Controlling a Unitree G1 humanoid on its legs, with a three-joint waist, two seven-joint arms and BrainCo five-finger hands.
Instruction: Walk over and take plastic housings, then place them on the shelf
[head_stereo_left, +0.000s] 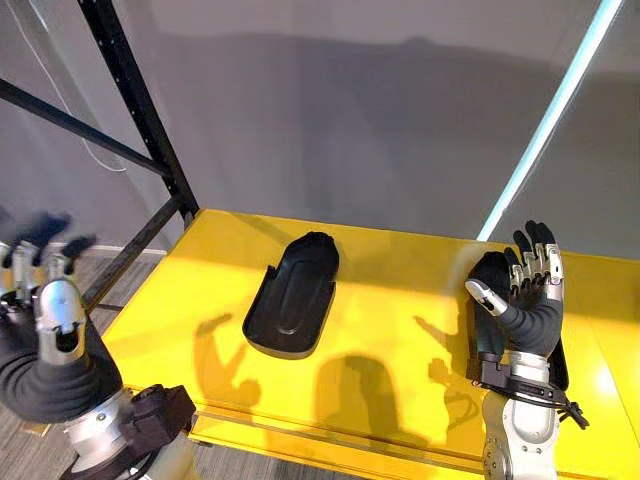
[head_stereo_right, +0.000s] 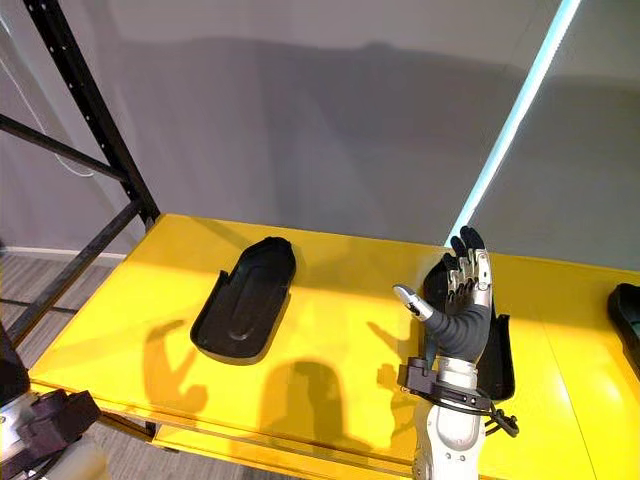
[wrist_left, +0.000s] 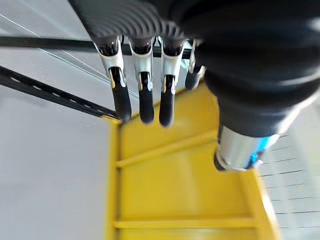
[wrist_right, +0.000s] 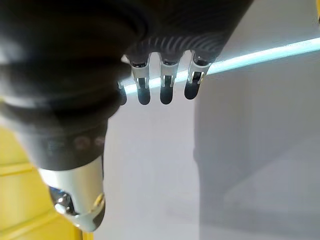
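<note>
At the front left corner of the yellow shelf (head_stereo_left: 400, 290), beside the black rack post (head_stereo_left: 140, 110): left hand (head_stereo_left: 55, 305) raised, fingers straight, holding nothing. Left of mid-shelf: one black plastic housing (head_stereo_left: 292, 295), lying flat. Further right, near the front edge: right hand (head_stereo_left: 530, 290) spread wide and empty over a second housing (head_stereo_right: 500, 350); touching or apart, cannot tell. At the right edge: a third housing (head_stereo_right: 628, 310). Probably best taken by lowering flat, closing across the rims, lifting level.
</note>
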